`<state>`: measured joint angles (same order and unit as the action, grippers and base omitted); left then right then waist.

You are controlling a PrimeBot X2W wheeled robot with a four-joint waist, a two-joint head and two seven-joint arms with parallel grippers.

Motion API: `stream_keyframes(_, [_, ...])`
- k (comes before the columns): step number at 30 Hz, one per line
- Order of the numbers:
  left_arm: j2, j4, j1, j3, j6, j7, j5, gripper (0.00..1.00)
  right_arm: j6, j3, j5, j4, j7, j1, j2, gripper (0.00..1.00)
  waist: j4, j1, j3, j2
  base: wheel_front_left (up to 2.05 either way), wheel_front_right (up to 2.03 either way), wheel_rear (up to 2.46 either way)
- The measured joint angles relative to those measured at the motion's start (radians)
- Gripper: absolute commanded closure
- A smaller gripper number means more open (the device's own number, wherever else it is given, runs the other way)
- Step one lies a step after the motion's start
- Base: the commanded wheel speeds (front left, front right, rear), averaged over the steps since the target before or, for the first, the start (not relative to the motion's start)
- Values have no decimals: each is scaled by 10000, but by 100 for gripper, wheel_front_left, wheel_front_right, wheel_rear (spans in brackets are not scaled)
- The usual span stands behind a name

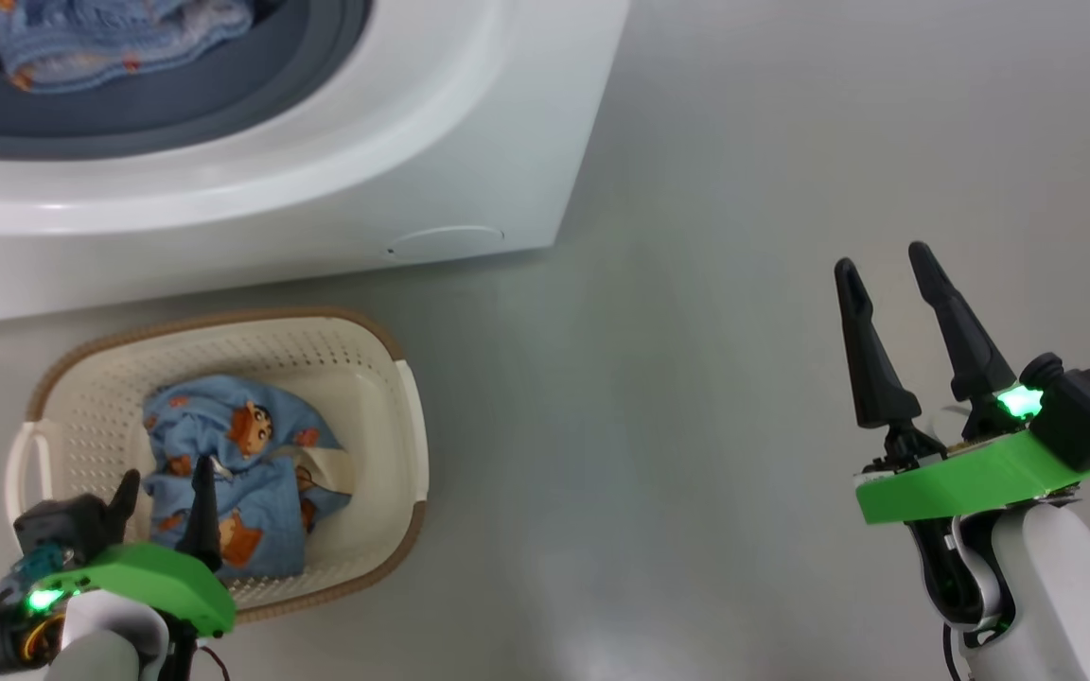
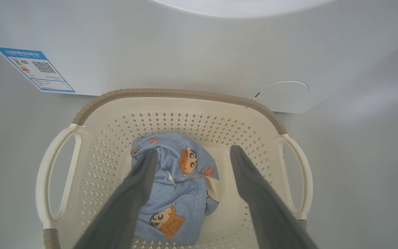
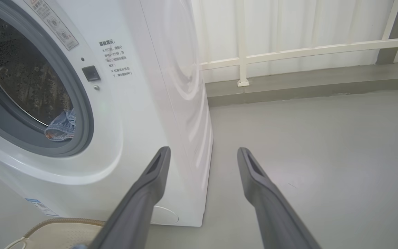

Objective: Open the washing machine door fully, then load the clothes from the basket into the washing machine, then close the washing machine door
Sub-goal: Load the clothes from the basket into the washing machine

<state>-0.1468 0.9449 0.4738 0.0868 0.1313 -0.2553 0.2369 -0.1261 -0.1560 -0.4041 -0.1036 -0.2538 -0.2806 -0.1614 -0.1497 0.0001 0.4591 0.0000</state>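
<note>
1. The garment (image 2: 176,193) is soft, light and limp, I judge: it will sag and fold when lifted, and it cannot break.
2. The best hold, I think, is the raised crumpled fold at its middle. Pinching several layers there should keep the cloth from slipping out of the smooth fingers.
3. It is light-blue cloth with small brown-and-orange cartoon figures and 1 pale band across it.
4. It lies crumpled on the bottom of the basket (image 1: 223,322), which stands just before the washing machine (image 1: 469,113).
5. A second garment (image 1: 119,38) of the same print lies in the drum mouth.
6. The left gripper (image 2: 193,150) hangs over the garment with jaws wide and empty.
7. The right gripper (image 1: 882,257) is also wide and empty, above the bare floor (image 1: 677,426), well apart from the basket.
</note>
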Motion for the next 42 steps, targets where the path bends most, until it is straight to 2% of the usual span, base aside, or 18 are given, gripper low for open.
stream_keyframes(21, [-763, 2577, 2264, -412, 0, 0, 67, 0, 0, -357, 79, 297, -2, -1066, 295, 0, -557, 0, 1863, 0, 0, 0, 0])
stream_keyframes(30, [-1024, 3168, 2943, -623, 0, 17, 176, 0, 0, -537, 259, 431, -2, -1388, 347, 0, -743, -1, 2503, 0, 0, 0, 0])
stream_keyframes(38, [-1198, 3365, 3530, -725, -15, 541, 265, 0, 0, -656, 276, 612, -2, -1659, 391, 0, -850, 0, 3034, 0, 0, 0, 0])
stream_keyframes(42, [-1283, 3440, 3837, -803, -178, 796, 265, 0, 0, -717, 286, 662, -2, -1696, 472, 0, -931, 0, 3338, 0, 0, 0, 0])
